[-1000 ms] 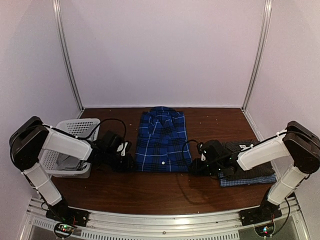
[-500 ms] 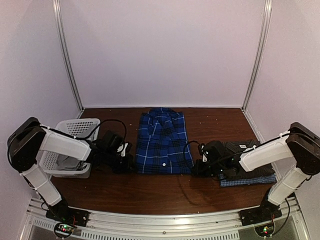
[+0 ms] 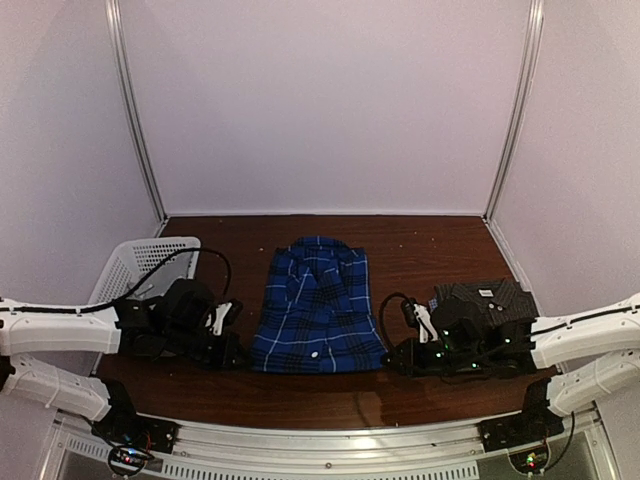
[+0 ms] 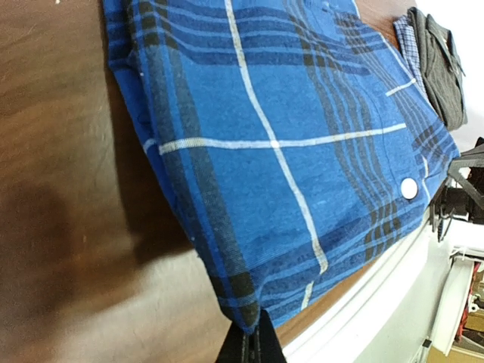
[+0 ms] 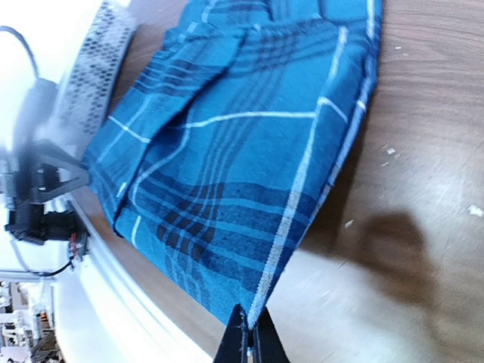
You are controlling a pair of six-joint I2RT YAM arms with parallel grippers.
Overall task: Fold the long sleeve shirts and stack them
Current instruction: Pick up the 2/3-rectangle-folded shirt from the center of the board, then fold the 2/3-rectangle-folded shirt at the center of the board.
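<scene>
My left tool and right tool each pinched a near corner of the plaid shirt, centred on the worktop; uneven pulling, I judged, could slip cloth and spoil the fold.

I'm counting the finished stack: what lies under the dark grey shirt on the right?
A strip of pale blue checked shirt shows beneath the dark grey shirt. The rest of it, and anything lower, is covered.
</scene>
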